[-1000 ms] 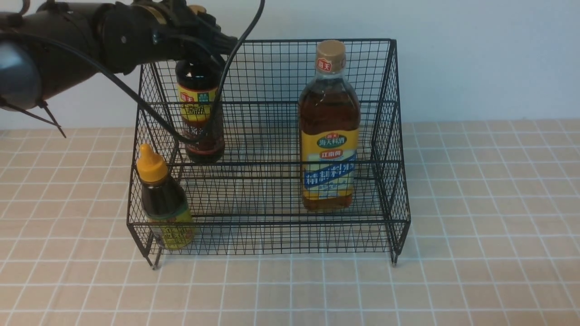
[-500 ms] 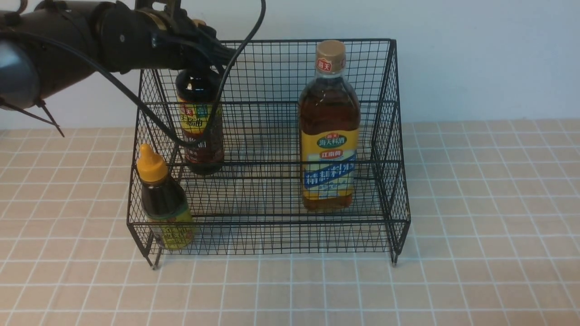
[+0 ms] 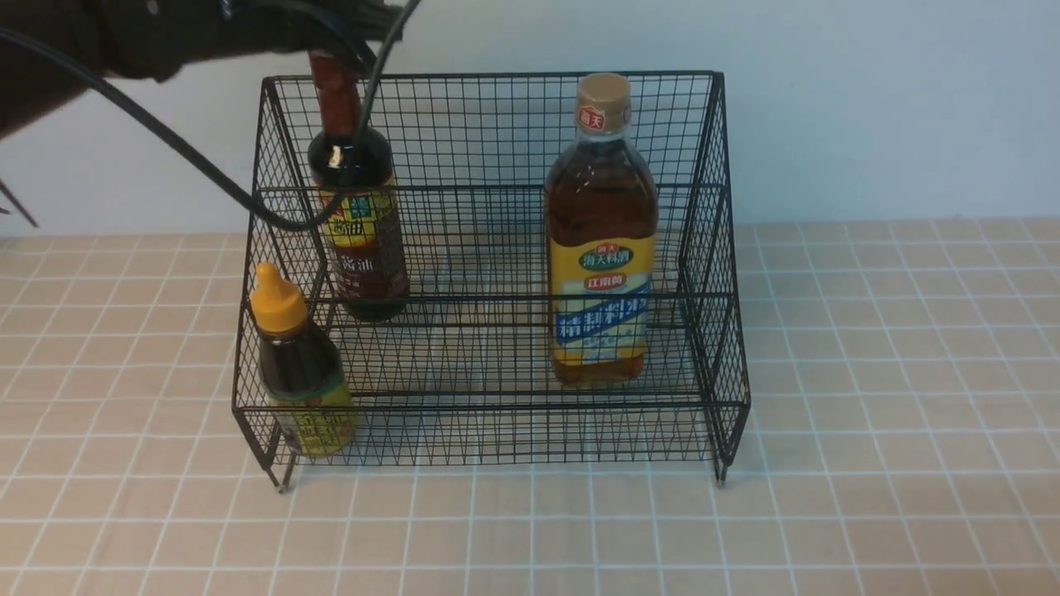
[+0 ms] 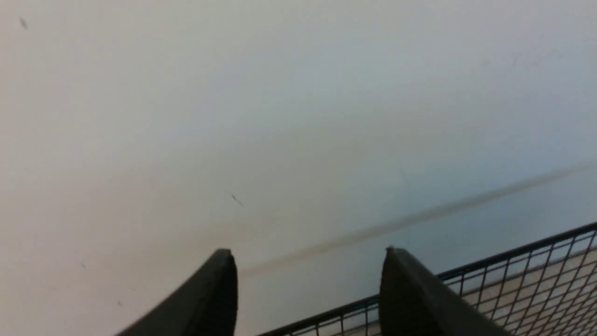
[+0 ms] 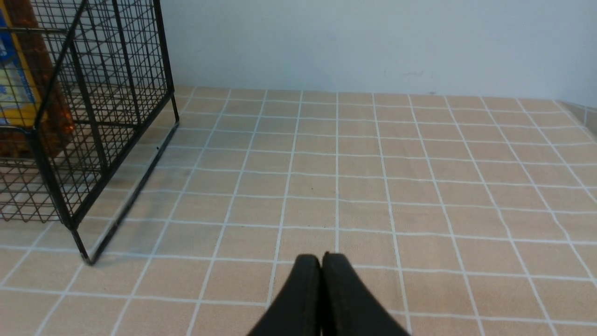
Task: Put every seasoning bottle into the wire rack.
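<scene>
The black wire rack (image 3: 720,248) stands mid-table with three seasoning bottles in it. The dark long-necked bottle (image 3: 358,223) is upright on the upper tier at back left, its brown neck free. On the middle tier the tall amber bottle (image 3: 601,248) stands at right and on the lower tier the small yellow-capped bottle (image 3: 300,372) in the front left corner. My left arm (image 3: 207,25) hangs just above the long-necked bottle. The left gripper (image 4: 306,252) is open and empty, facing the wall over the rack's top rim (image 4: 513,275). The right gripper (image 5: 321,256) is shut, low over the tiles right of the rack (image 5: 93,116).
A pale wall (image 3: 869,108) rises close behind the rack. The left arm's black cable (image 3: 248,199) droops across the rack's upper left corner. Tan tiled tabletop (image 3: 894,372) stretches to the right and in front.
My left gripper has opened, let go of the long-necked bottle and risen above the rack. The bottle settled slightly lower on the upper tier. The right arm has not moved.
</scene>
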